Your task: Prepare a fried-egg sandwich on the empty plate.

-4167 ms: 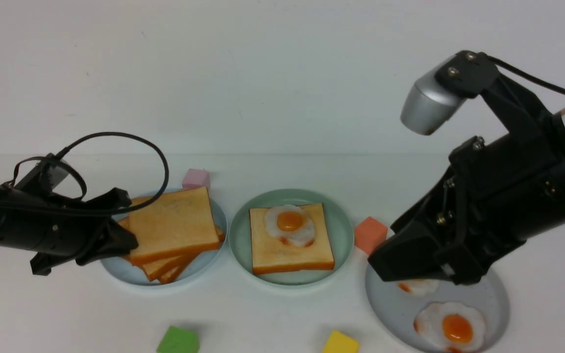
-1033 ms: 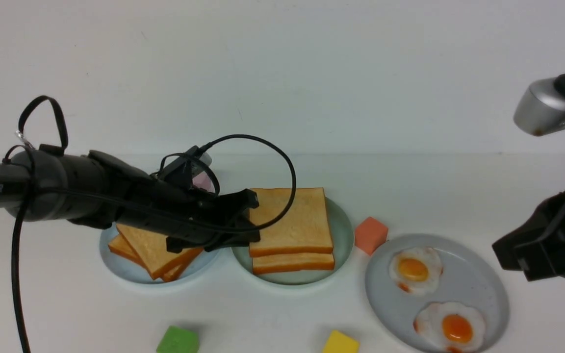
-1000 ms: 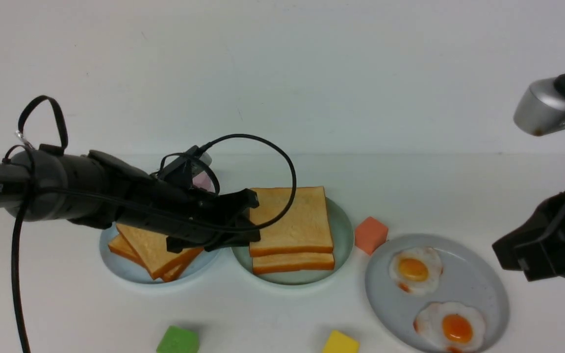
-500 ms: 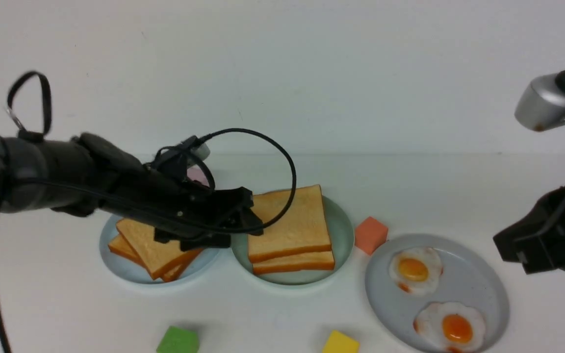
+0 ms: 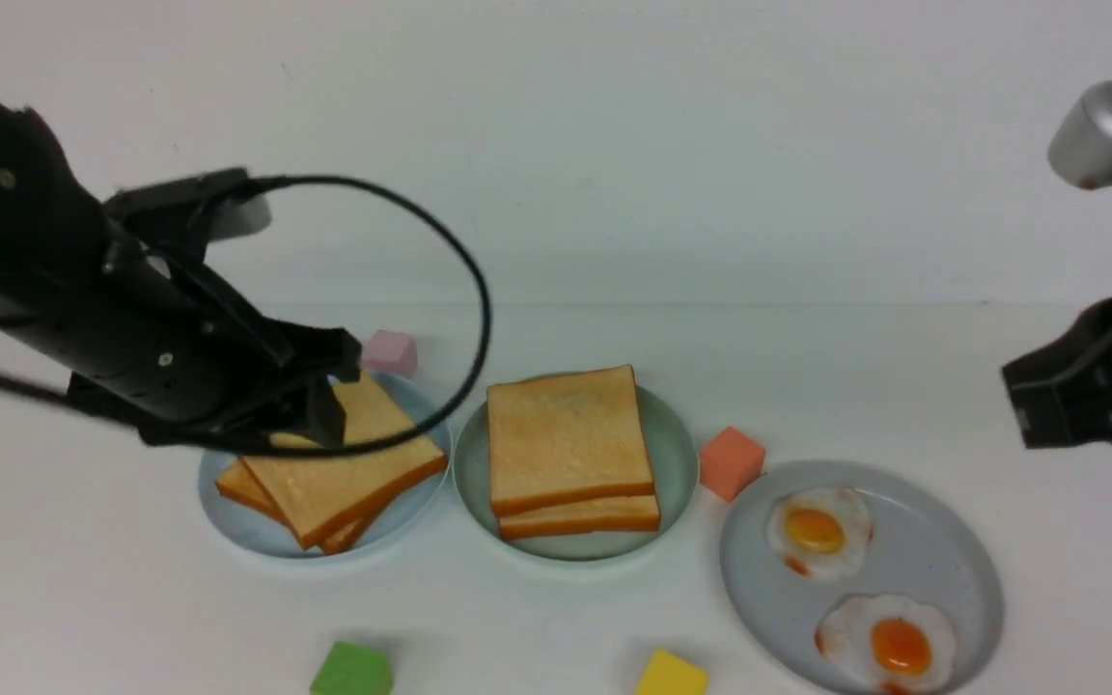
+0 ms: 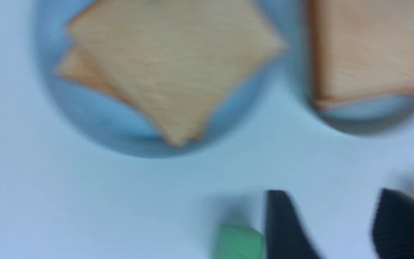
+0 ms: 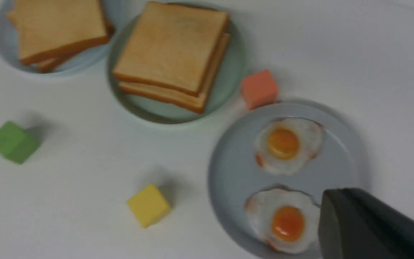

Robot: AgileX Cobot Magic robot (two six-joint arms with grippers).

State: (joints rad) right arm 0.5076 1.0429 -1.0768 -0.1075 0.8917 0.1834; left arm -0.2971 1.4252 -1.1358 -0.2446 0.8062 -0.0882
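Observation:
On the mint-green plate [image 5: 677,454] two golden toast slices lie stacked, the top slice [image 5: 568,434] covering the lower slice [image 5: 580,514]. No egg shows between them. The right wrist view shows the same stack [image 7: 173,45]. My left gripper [image 5: 329,405] hangs above the pale blue plate, left of the stack and apart from it. In the blurred left wrist view its fingers [image 6: 282,223] stand apart with nothing between them. My right gripper [image 5: 1029,415] is raised at the far right, jaws shut and empty, above the grey plate's edge [image 7: 354,169].
The pale blue plate [image 5: 228,526] holds spare toast slices [image 5: 344,473]. The grey plate [image 5: 942,569] carries two fried eggs [image 5: 815,531] [image 5: 889,642]. Small cubes lie around: pink [image 5: 389,352], orange [image 5: 730,461], green [image 5: 351,671], yellow [image 5: 672,676].
My left gripper has opened, let go of the top slice and pulled back up and to the left over the blue plate. The slice now rests on the stack. The right arm drifted slightly right.

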